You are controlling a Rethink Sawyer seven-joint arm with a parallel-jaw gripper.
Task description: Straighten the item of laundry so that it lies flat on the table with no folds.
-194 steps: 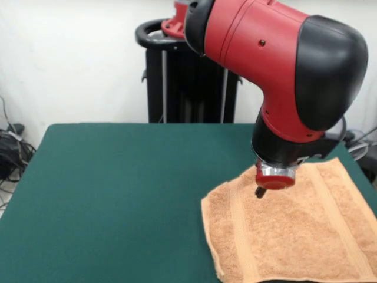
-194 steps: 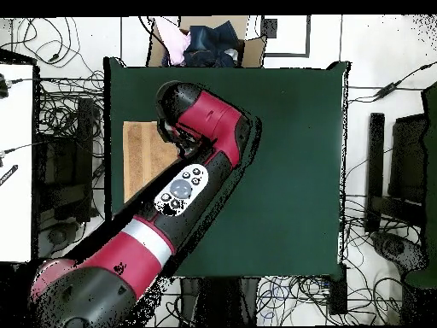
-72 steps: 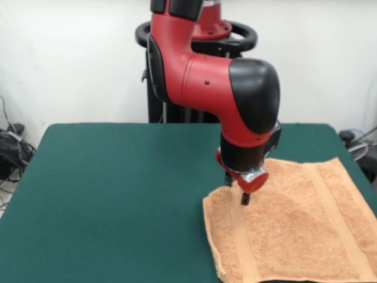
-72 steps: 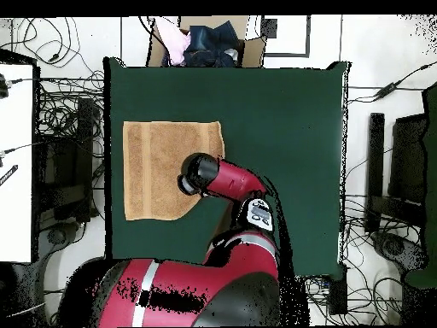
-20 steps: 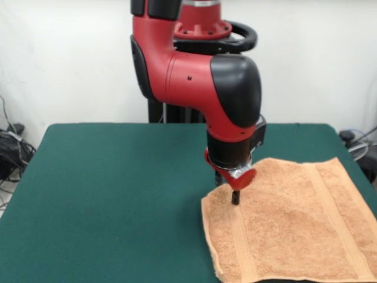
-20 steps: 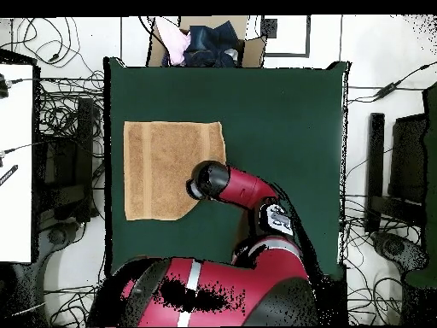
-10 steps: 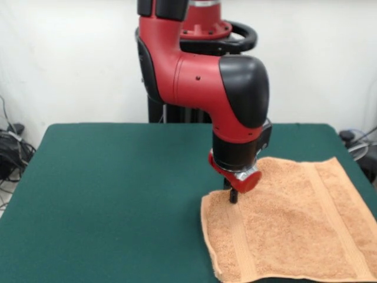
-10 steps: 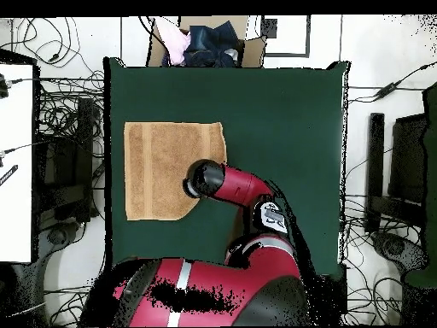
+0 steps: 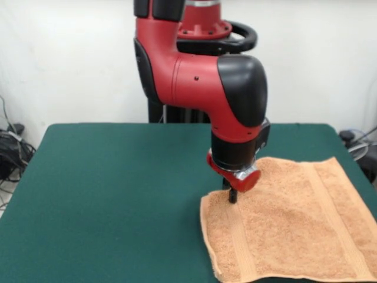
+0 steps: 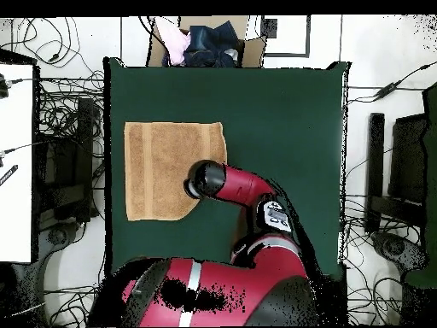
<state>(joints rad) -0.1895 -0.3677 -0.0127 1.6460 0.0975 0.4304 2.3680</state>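
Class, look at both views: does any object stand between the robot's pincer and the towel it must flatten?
Nothing visible does. The pincer is down at the towel near its far corner, and only bare green table lies around the cloth.

dark green table (image 9: 106, 194) | orange-tan terry towel (image 9: 294, 230) spread flat at near right corner in front view | rest bare

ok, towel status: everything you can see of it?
The towel is orange-tan terry, roughly square, with two flat woven bands near opposite edges. It lies spread on the green table, by one side edge, mostly flat. The corner under the end effector looks slightly rumpled; the tip is at or on the cloth there. No tag visible.
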